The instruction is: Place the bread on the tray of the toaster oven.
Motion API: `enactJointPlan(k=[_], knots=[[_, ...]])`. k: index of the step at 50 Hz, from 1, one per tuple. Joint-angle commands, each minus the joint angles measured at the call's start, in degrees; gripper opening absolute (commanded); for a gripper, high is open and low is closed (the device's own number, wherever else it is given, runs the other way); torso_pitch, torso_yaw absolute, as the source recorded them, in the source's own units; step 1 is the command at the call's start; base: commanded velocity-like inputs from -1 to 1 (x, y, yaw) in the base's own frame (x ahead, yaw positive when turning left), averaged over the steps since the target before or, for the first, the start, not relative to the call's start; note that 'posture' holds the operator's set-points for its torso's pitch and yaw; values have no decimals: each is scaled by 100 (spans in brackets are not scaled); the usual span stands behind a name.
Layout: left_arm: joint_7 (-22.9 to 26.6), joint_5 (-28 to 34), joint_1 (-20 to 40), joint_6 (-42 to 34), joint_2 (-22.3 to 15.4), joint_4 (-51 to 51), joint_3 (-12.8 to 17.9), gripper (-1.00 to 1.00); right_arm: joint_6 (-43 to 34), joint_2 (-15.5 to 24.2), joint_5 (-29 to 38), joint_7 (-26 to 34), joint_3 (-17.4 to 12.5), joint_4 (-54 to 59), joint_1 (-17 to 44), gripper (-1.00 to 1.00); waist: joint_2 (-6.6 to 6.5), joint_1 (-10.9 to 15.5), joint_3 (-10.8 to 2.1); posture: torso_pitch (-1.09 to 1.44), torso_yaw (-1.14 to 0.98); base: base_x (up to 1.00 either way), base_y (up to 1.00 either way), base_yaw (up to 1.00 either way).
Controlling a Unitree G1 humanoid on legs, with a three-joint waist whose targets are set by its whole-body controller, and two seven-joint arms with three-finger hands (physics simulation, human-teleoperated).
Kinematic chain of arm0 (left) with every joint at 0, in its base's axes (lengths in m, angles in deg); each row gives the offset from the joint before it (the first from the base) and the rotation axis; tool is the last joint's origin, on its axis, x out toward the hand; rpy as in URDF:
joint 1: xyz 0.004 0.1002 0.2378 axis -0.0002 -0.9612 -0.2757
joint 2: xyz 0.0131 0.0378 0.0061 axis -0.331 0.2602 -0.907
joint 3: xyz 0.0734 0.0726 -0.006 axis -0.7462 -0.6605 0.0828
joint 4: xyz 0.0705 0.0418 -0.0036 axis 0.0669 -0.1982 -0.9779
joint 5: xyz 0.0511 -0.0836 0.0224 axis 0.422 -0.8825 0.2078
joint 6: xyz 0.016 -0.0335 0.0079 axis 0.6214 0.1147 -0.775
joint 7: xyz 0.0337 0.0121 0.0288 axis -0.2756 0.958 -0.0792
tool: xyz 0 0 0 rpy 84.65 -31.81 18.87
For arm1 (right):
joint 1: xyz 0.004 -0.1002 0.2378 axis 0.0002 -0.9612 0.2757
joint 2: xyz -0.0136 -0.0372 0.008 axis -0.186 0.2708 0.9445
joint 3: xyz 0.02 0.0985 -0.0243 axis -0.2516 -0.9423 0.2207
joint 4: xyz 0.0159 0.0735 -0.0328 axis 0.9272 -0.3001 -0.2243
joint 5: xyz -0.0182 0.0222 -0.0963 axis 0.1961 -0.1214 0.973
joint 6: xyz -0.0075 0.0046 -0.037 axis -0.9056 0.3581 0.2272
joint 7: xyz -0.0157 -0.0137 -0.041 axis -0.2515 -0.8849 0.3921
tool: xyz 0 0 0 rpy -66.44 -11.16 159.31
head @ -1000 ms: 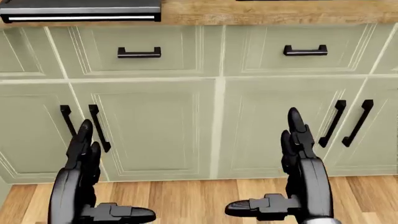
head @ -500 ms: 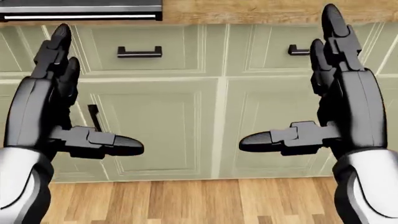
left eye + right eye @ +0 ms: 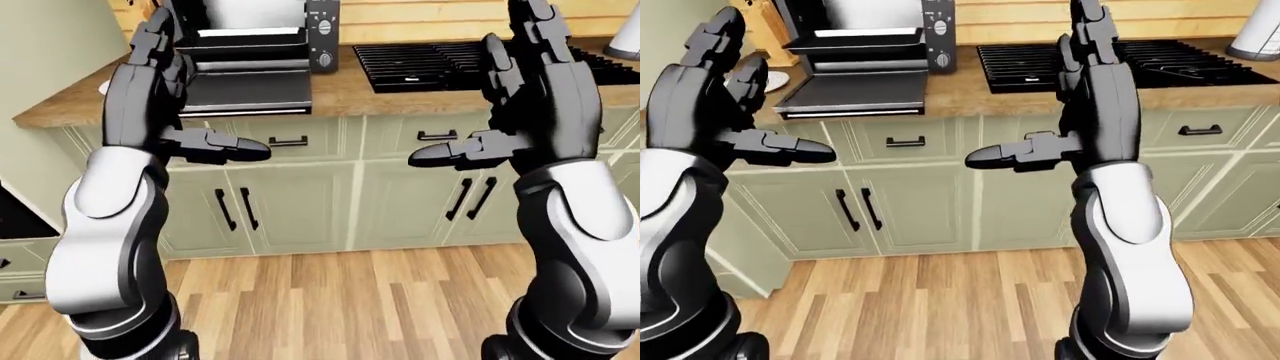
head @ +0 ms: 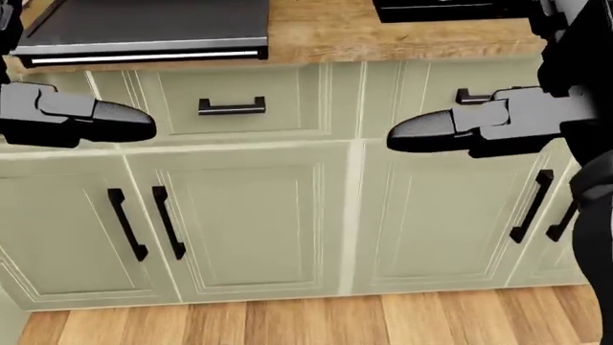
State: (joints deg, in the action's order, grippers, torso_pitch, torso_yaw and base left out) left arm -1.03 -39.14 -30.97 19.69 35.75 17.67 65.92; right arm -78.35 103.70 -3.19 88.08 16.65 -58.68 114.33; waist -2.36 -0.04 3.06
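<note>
The toaster oven (image 3: 255,37) stands on the counter at the top left of the left-eye view. Its door (image 3: 245,90) is folded down flat, and a dark tray (image 3: 240,49) shows inside. No bread shows in any view. A white plate (image 3: 775,79) peeks out left of the oven, mostly hidden by my left hand. My left hand (image 3: 200,90) is raised before the oven, open, fingers up and thumb pointing right. At the same height my right hand (image 3: 470,82) is open with its thumb pointing left. Both hold nothing.
A black cooktop (image 3: 440,64) lies in the wooden counter (image 4: 325,32) right of the oven. A white cylinder (image 3: 1255,34) stands at the far right. Pale green cabinets (image 4: 259,215) with black handles fill the space below, over a wood floor (image 3: 330,300).
Both hands rose from low near the floor to counter height, still open. The head view tilted up, so the cabinets slid down and more counter shows.
</note>
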Motion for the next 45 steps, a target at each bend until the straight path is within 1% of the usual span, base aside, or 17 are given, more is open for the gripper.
enactJointPlan(k=[1,6,8,9,11,17,20,22,23,24,28,31,34,35,36,40,45], knots=[[-29,-51,190,133,-46,159,7,100,113,78,-47,-105,-85,-147,191,100,11,-10,-85,0,0,34,16,0],[-12,-105,296,-73,-213,293,56,100,70,136,-136,-205,-65,-202,243,100,315,72,-94,0,0,34,16,0],[-4,-121,377,-138,-297,317,121,100,61,152,-165,-220,-72,-206,273,100,599,104,-174,0,0,33,16,0],[8,-127,361,-148,-331,334,131,100,86,156,-163,-227,-64,-197,257,100,413,43,-103,0,0,33,16,0],[5,-125,357,-155,-356,346,133,100,80,161,-171,-231,-50,-212,263,100,548,47,-57,0,0,34,16,0],[-55,-129,288,-221,-315,510,143,100,102,120,-189,-265,-30,-270,191,100,342,-36,-36,0,0,36,16,0],[-61,-145,279,-308,-367,607,211,100,45,137,-225,-273,-67,-286,239,100,57,-103,-70,0,0,38,16,0],[-60,-164,295,-348,-403,634,229,100,12,119,-262,-303,-80,-306,259,100,-340,-113,-231,0,0,36,17,0],[-58,-167,293,-361,-420,646,224,100,-12,122,-281,-326,-97,-312,273,100,-163,-46,-125,0,0,27,16,0],[-59,-174,303,-393,-431,675,231,100,-31,131,-299,-336,-107,-327,276,100,-261,-88,-102,0,0,24,16,0],[-70,-191,307,-456,-468,741,251,100,-79,181,-311,-358,-72,-358,314,100,-79,16,-180,0,0,19,21,0],[-66,-202,301,-502,-501,788,280,100,-40,177,-296,-353,-39,-335,327,100,190,78,-52,0,0,14,35,0],[-76,-203,285,-479,-503,774,278,100,-37,158,-297,-369,-42,-311,348,100,639,103,-183,0,0,12,37,0],[-82,-205,294,-486,-500,779,276,100,-39,159,-292,-378,-32,-305,361,100,420,41,-147,0,0,12,38,0],[-92,-215,301,-497,-491,794,295,100,-45,150,-299,-384,-34,-303,365,100,556,75,-156,0,0,12,38,0],[-90,-229,326,-522,-533,802,296,100,-45,148,-338,-393,-60,-330,371,100,508,3,-231,0,0,9,39,0],[-95,-202,297,-488,-508,812,245,100,-6,150,-317,-398,-14,-334,330,100,150,-40,-140,0,0,8,40,0]])
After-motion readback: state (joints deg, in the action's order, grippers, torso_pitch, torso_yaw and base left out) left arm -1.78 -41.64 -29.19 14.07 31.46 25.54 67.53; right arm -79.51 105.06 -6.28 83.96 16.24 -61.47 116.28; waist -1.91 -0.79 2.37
